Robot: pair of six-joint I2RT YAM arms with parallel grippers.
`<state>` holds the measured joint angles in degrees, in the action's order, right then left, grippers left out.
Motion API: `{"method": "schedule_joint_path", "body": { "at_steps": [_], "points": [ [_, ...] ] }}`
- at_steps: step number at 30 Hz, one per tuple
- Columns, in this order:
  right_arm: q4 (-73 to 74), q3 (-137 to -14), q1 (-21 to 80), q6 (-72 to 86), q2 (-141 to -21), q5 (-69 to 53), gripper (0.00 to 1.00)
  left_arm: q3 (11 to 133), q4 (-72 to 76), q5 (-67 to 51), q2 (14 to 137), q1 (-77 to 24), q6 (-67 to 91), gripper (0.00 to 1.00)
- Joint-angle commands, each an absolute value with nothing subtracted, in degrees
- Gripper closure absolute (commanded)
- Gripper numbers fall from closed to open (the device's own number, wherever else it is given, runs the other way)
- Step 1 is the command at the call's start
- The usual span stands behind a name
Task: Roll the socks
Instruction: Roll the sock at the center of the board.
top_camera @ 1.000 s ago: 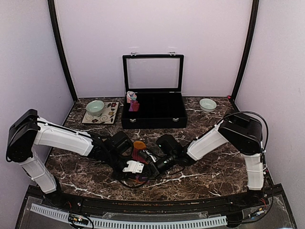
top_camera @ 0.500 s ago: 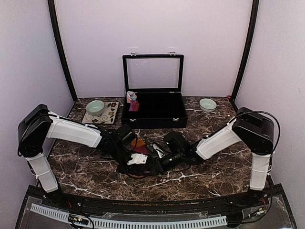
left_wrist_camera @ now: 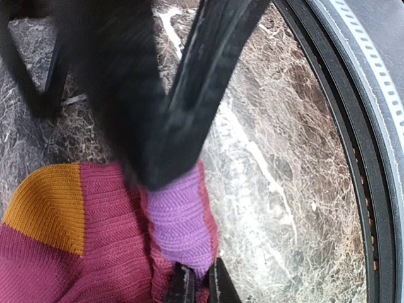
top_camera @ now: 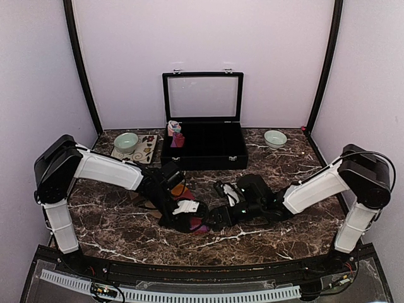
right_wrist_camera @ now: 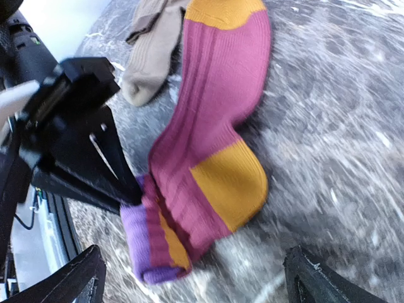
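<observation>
Pinching red sock [right_wrist_camera: 208, 120] cuff w/ L gripper [left_wrist_camera: 197, 285]; R gripper [right_wrist_camera: 196, 278] jaws wide, sock running lengthwise away ahead.

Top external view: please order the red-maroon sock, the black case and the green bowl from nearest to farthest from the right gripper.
1. red-maroon sock, just beside the right gripper
2. black case, centre back
3. green bowl, far back left

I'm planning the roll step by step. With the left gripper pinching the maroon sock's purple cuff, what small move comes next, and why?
Probably turn the left gripper to fold the purple cuff further toward the orange heel: it is shut on that cuff, the maroon sock lies flat except for its folded-over cuff end, and the right gripper hangs open, clear of it.
</observation>
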<state>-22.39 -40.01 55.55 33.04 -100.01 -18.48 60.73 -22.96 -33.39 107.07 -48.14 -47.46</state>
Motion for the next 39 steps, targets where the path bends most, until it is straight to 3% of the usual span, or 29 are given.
{"method": "schedule_joint_path", "body": {
  "at_steps": [1, 6, 10, 14, 21, 26, 39],
  "points": [
    [-12.42, -35.85, 56.07, 31.95, -99.33, -11.67, 0.01, 58.67, -32.76, -24.18, 111.47, -47.37, -44.3, 1.0],
    [-12.78, -32.1, 56.13, 31.97, -93.58, -4.68, 0.01, 59.0, -33.17, -24.64, 111.8, -46.94, -44.11, 1.0],
    [-7.99, -30.6, 60.17, 28.53, -78.23, 17.24, 0.01, 59.43, -34.24, -25.92, 111.91, -46.29, -44.02, 1.0],
    [-12.95, -25.17, 59.68, 31.73, -67.25, 28.33, 0.0, 61.13, -36.22, -27.77, 113.06, -45.89, -44.56, 1.0],
    [-24.98, -20.48, 63.81, 14.0, -65.31, 14.44, 0.03, 65.64, -41.34, -32.01, 117.08, -45.08, -46.02, 1.0],
    [-26.83, -20.53, 71.66, -1.03, -68.01, 8.22, 0.27, 70.2, -47.81, -36.74, 121.65, -44.03, -48.09, 1.0],
    [-19.72, -40.1, 77.23, -27.1, -92.73, 4.14, 0.52, 78.37, -58.7, -40.19, 129.02, -43.11, -52.67, 1.0]
  ]
}}
